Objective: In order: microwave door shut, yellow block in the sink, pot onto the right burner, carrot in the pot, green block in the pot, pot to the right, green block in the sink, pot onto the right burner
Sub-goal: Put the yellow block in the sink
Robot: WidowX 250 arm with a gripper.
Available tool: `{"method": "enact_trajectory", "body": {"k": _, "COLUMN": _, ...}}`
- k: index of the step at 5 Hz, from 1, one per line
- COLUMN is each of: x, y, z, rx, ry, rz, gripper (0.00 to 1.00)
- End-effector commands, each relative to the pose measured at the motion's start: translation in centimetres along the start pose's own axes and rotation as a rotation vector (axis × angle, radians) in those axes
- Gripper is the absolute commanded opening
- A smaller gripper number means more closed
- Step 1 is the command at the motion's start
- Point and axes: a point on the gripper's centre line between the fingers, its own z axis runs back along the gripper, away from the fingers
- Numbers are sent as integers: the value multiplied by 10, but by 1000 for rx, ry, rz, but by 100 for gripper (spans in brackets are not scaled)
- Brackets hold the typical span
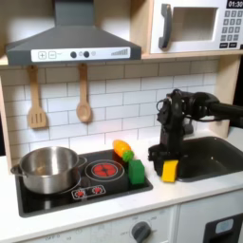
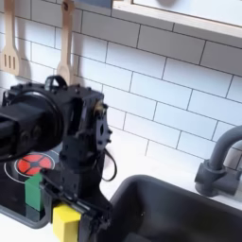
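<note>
tool gripping yellow block by sink, green block beside

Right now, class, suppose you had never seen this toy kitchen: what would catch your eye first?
The black gripper hangs at the sink's edge, clamping the yellow block. The shiny steel pot sits on the stove's burner at the first exterior view's left. Between them, the carrot and the green block lie by the red burner.
</note>
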Motion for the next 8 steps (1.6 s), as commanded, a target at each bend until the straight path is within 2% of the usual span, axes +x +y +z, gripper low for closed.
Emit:
{"method": "enact_trajectory", "body": {"k": 1, "x": 18, "y": -12, "z": 26, "rx": -8, "ry": -60, "rz": -45, "gripper": 0}}
{"method": "enact_trajectory", "body": {"k": 2, "x": 29, "y": -32, "z": 25, "rx": -36, "ry": -70, "rz": -108, "gripper": 0}}
{"method": "enact_trajectory", "body": {"k": 4, "x": 39, "y": -59, "z": 16, "rx": -76, "ry": -53, "rz": -185, "gripper": 0}}
{"method": "enact_trajectory", "body": {"k": 5, "x": 37, "y": -63, "z": 11, "rx": -84, "ry": -31, "rz": -197, "gripper": 100}}
{"method": "enact_trajectory", "body": {"k": 7, "x": 37, "y": -53, "z": 16, "rx": -60, "ry": -43, "rz": -167, "gripper": 100}}
{"method": "enact_trajectory", "body": {"k": 8, "x": 36, "y": -36, "z": 25, "rx": -26, "ry": -43, "rz": -124, "gripper": 100}}
